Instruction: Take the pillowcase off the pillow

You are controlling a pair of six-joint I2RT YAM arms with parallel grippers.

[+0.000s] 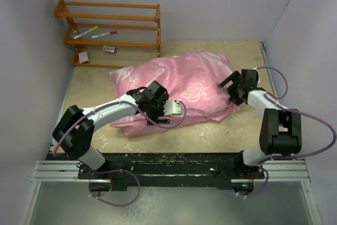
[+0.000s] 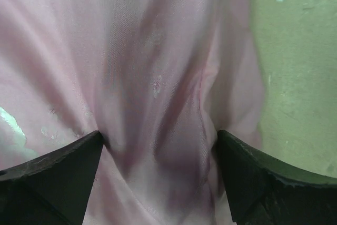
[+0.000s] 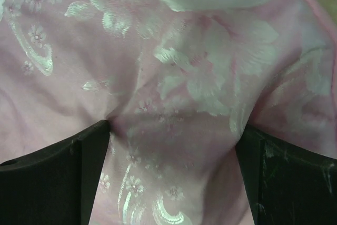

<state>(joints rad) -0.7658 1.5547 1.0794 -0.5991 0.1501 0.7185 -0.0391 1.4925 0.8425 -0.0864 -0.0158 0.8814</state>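
The pink satin pillowcase (image 1: 179, 85) with pale rose prints lies plump across the middle of the table; the pillow is hidden inside it. My left gripper (image 1: 151, 102) presses down on the near left part of the pillowcase. In the left wrist view its fingers (image 2: 79, 156) stand wide apart with plain pink fabric (image 2: 158, 88) bulging between them. My right gripper (image 1: 230, 89) is at the pillowcase's right end. In the right wrist view its fingers (image 3: 89, 151) are also wide apart, with rose-printed fabric (image 3: 179, 104) puckered between them.
A wooden rack (image 1: 110, 25) stands at the back left with markers (image 1: 87, 32) on its shelf and small items on the table below. Bare beige tabletop (image 1: 205, 135) lies in front of the pillowcase and shows in the left wrist view (image 2: 300, 77).
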